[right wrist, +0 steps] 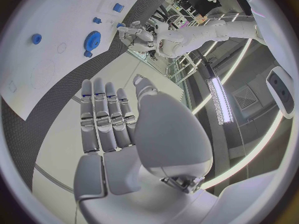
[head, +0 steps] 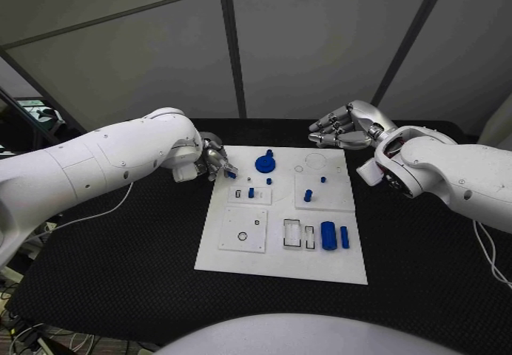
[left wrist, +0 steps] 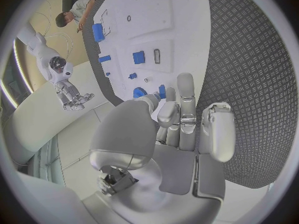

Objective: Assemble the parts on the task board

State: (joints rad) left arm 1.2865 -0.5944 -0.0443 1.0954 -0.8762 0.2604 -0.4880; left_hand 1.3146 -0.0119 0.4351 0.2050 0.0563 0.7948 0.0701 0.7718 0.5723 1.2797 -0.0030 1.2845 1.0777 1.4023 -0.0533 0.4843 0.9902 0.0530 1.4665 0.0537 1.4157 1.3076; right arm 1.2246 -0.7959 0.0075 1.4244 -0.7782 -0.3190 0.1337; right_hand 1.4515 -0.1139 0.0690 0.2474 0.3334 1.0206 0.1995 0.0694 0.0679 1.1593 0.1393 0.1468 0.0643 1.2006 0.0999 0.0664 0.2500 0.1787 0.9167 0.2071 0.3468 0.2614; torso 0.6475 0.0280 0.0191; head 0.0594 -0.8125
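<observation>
Task board: flat in the middle of the black bench, between the two arms. Carries a blue gear near its far edge, a short upright peg further in, and two long blue blocks side by side near the right front, just beside some unfilled rectangular pockets.

Left robot hand: poised at the board's far left corner, close to the gear. Appears to pinch a small blue part between thumb and one finger, at least one other finger curled in toward the palm. Looks ready to carry that part to a seat on the board.

Right robot hand: raised beyond the board's far right corner, well apart from every part. Holds nothing, with fingers straight and side by side and the thumb set off.

Likely trouble from here:
- Could lose the part, given so slight a fingertip hold; a small twist on contact might roll it out and across the board.
- Might enter a pocket tilted and wedge instead of seating, since the fit looks close.
- Could brush the gear with the spare fingers on the way in, standing so near it.
- Might nudge the whole board under sideways pressure, with the other robot hand too far off to steady it.

Writing: no brand, label or lettering legible on board, parts or arms.
</observation>
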